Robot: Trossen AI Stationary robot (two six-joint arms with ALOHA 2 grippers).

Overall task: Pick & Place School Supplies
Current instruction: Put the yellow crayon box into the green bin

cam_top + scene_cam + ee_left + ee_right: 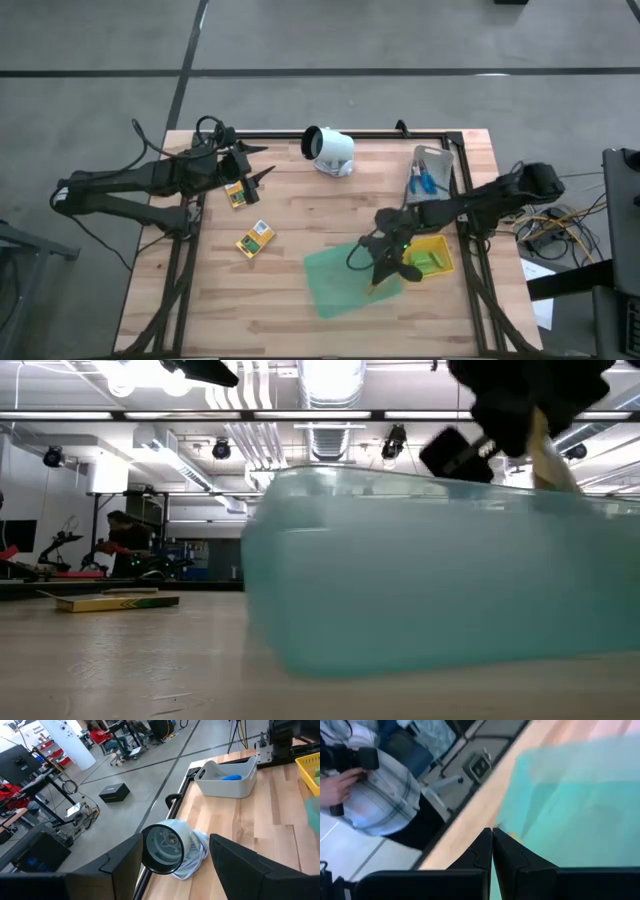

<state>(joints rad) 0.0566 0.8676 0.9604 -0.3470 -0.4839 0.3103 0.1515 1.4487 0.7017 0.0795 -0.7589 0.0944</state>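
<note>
A wooden table (300, 300) is seen from above, standing on a grey floor. On it are a white lamp (329, 150), a grey bin (437, 160) with blue-handled tools (424, 180) inside, a flat green tray (345, 280) and a yellow tray (440, 245) with light-green blocks (430, 262) in it. In the low view a big room with ceiling lights is seen behind the table. In the right wrist view a person in a checked shirt (375, 795) is seen beside the table. The right gripper (388, 272) is held over the edge of the green tray, just beside the yellow tray. Its fingers (507, 852) are pressed tight together, and a thin yellowish thing seems to be pinched at the tips, but what it is cannot be told. The left gripper (262, 176) is held up at the far left side of the table, with its fingers (240, 865) set wide apart and nothing between them. One yellow-and-green packet (236, 193) lies just beside the left gripper. A second packet (255, 239) lies a little nearer the middle, well apart from the right gripper.
</note>
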